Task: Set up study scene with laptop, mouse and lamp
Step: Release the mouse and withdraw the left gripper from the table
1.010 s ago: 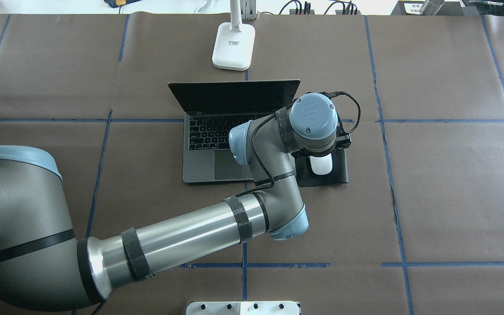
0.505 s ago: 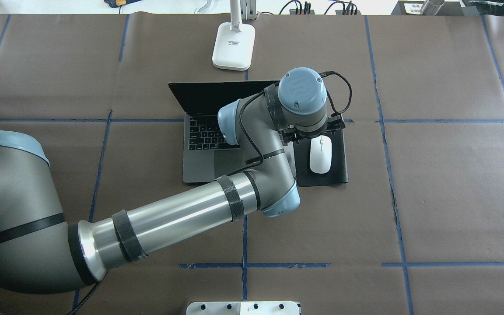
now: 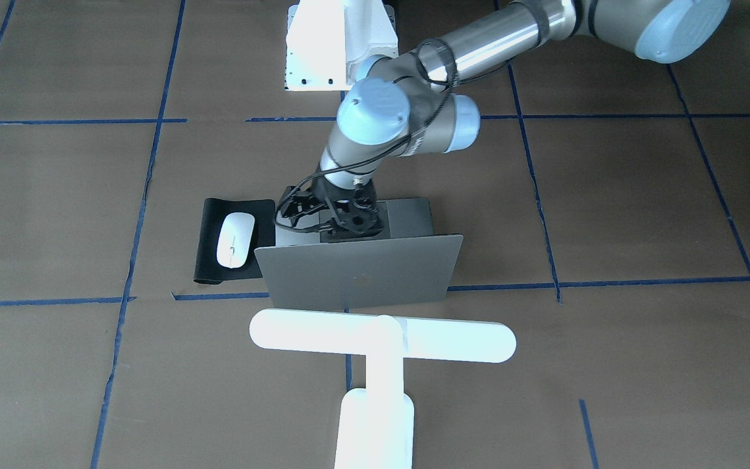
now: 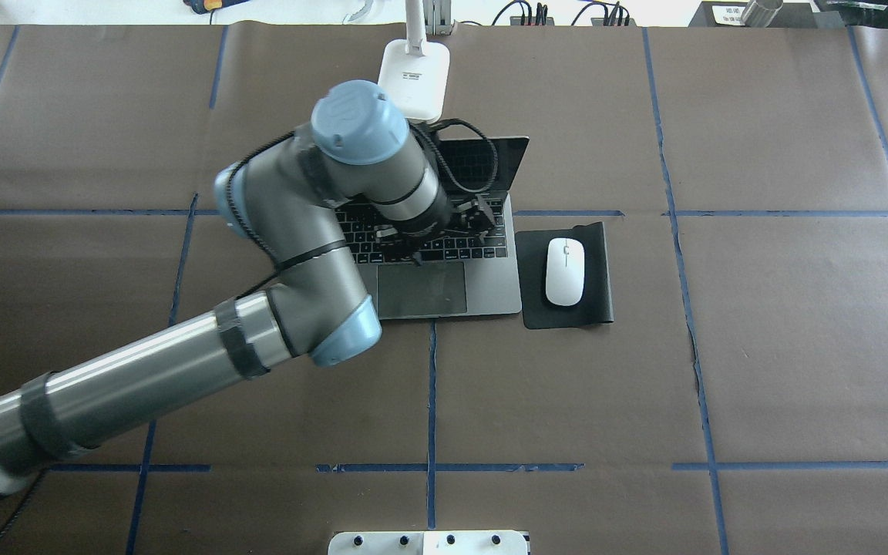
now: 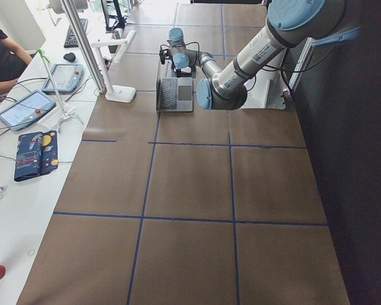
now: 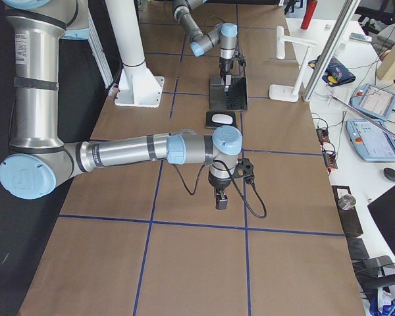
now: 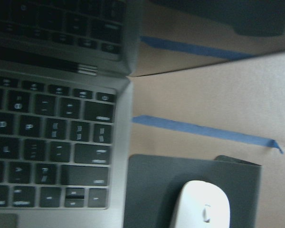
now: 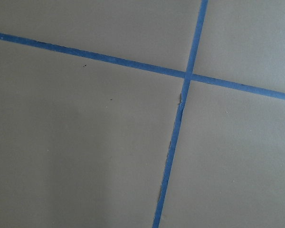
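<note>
The grey laptop [image 4: 444, 289] stands open at the table's middle; its lid [image 3: 359, 270] faces the front view. The white mouse [image 4: 565, 271] lies alone on a black mat [image 4: 602, 308] right of the laptop; it also shows in the left wrist view [image 7: 202, 206]. The white T-shaped lamp [image 3: 381, 342] stands behind the laptop, its base [image 4: 412, 73] at the table's far edge. My left gripper [image 4: 444, 235] hangs over the keyboard, looks open and holds nothing. My right gripper [image 6: 222, 201] shows only in the right side view, above bare table; it holds nothing, but I cannot tell whether it is open or closed.
Brown paper with blue tape lines [image 4: 430, 385] covers the table. The white robot pedestal [image 3: 339, 45] stands at the near edge. Tablets and cables [image 5: 63, 76] lie on a side table beyond the lamp. The left arm's wrist [image 4: 336, 331] hangs over the laptop's front left corner.
My left gripper has lifted off the mouse and swung left over the laptop keyboard. The mouse stays on the mat. Laptop and lamp have not moved.
</note>
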Robot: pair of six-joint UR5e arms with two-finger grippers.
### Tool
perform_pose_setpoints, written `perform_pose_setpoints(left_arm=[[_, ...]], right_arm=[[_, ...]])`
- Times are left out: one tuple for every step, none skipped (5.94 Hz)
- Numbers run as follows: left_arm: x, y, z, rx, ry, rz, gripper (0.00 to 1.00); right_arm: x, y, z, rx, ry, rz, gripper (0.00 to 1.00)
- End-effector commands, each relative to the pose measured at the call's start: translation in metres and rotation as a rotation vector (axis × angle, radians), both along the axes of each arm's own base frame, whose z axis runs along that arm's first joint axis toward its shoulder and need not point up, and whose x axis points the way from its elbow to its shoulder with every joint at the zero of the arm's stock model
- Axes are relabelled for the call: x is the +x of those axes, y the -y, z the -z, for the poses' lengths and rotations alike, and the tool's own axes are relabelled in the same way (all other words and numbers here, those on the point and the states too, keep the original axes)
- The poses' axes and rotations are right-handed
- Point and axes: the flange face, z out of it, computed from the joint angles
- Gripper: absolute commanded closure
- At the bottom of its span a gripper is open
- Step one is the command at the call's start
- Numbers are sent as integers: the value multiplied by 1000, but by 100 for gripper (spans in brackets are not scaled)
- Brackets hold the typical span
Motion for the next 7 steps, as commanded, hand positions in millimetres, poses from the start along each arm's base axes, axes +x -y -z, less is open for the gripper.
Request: perform_pose_setpoints(left_arm=[[-120,-44,-47,60,78,-67,0],[-166,-57,-72,109,125,-89,0],[-216,-66,-116,158,173,-108,0],[-266,-80,-164,218,228,-150,0],[-309,-87,-209,245,285,-183,0],[-365,-87,-262,279,340,-230,0],[-425,-74,-309,271,337,-239,0]], right_arm=[[0,4,-6,-11,-2,-1,0],[0,4,-9,-18,-3,0,0],[0,2,-18,-36,-5,-2,0],[1,-1,-21,-42,-4,1,0],[4,-4,-25,-51,-2,-7,0],[12,-5,-28,-60,3,-26,0],[15,-10,-32,-73,14,-34,0]])
